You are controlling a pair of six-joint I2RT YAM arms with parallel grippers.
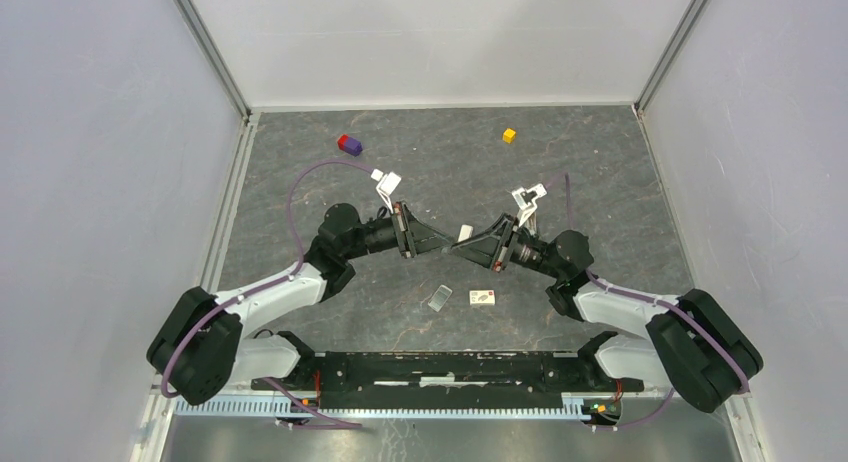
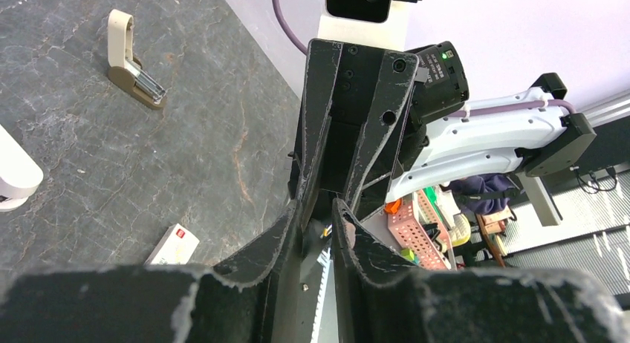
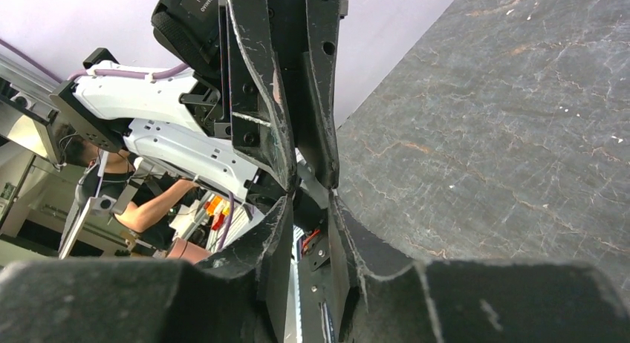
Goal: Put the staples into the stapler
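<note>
Tip to tip over the counter (image 1: 620,182), the left gripper (image 1: 448,246) and right gripper (image 1: 470,247) are seen, jaws narrow, contents not discernible. The stapler (image 1: 440,298) is spotted standing open on their far side, closer to the right.

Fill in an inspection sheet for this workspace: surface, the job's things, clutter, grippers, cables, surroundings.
Surface: dark grey marbled table; no spills seen.
Job's things: stapler on the table, open with one arm raised, apart from both grippers; small white box with a red mark, perhaps the staples.
Clutter: purple-and-red block; yellow cube; small grey flat piece; white rounded object, cut off by the frame.
Grippers: left gripper and right gripper tip to tip above the table, each with a narrow gap between its fingers; whether they pinch anything cannot be told.
Cables: purple cable looping off the left arm; second purple cable on the right arm.
Surroundings: pale walls on three sides; person beyond the near edge.
</note>
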